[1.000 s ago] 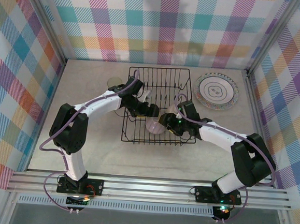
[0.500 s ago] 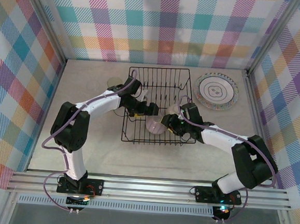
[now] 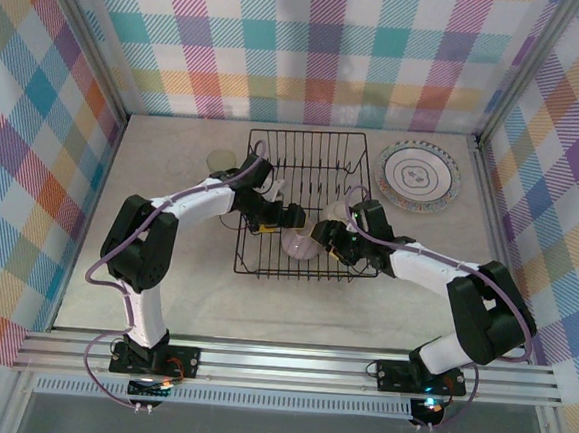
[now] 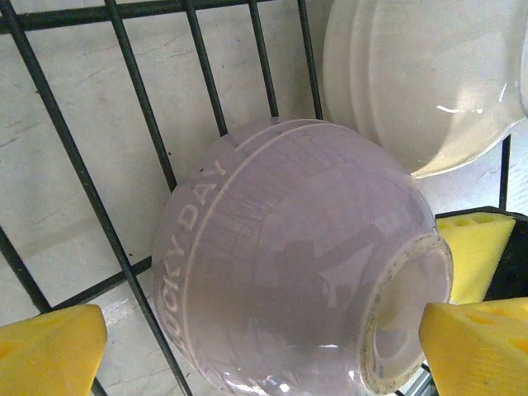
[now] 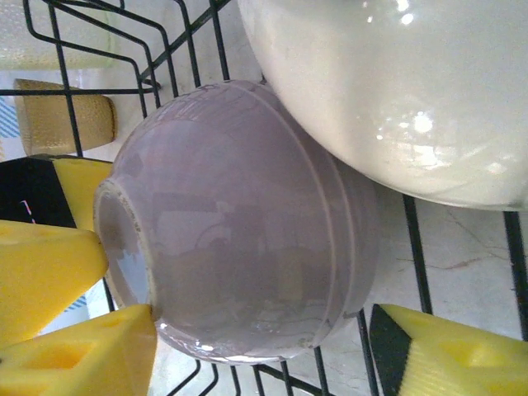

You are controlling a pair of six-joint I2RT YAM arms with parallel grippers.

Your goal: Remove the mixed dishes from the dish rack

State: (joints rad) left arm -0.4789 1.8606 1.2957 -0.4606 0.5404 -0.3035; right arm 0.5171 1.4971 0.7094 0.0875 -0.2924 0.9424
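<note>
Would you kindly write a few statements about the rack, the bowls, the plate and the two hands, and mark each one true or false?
1. A lavender bowl lies in the black wire rack. True.
2. The ringed plate stands in the rack's slots. False: it lies flat on the table, right of the rack.
3. A cream bowl sits right next to the lavender bowl. True.
4. The lavender bowl stands upright, mouth up. False: it is tipped over, with its foot ring showing.
5. Both hands are at the plate. False: the left hand and right hand are at the lavender bowl.
</note>
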